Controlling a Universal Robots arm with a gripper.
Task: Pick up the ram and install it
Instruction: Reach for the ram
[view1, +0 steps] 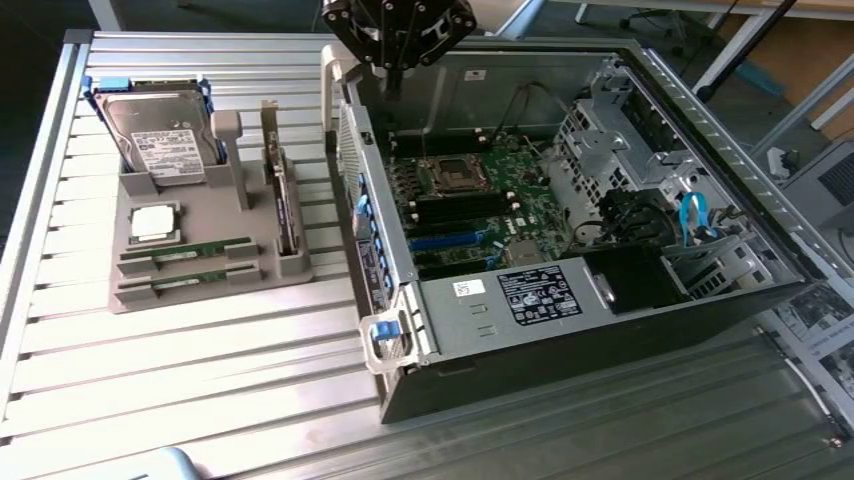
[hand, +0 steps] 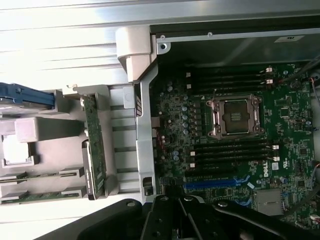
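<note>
Writing: we read DELL on the motherboard (hand: 258, 168) in the wrist view. The drive (view1: 160, 140) carries a white label and the case (view1: 561, 355) a black sticker (view1: 541, 297), both too small to read.
Tray: we see the grey tray (view1: 200, 300) on the slatted table (view1: 200, 400) beside the case. It holds the drive, a silver processor (view1: 154, 222), an upright green card (view1: 280, 200) and two sticks.
Ram: the ram (view1: 187, 251) stands on its long edge in its tray slot, with the second stick (view1: 187, 282) just beside it.
Case: it lies open, showing us the motherboard with an empty socket (view1: 454, 175).
Gripper: the gripper (view1: 394, 90) is closed with nothing between its fingers. It hangs above the case's far corner on the tray side, well apart from the ram.
</note>
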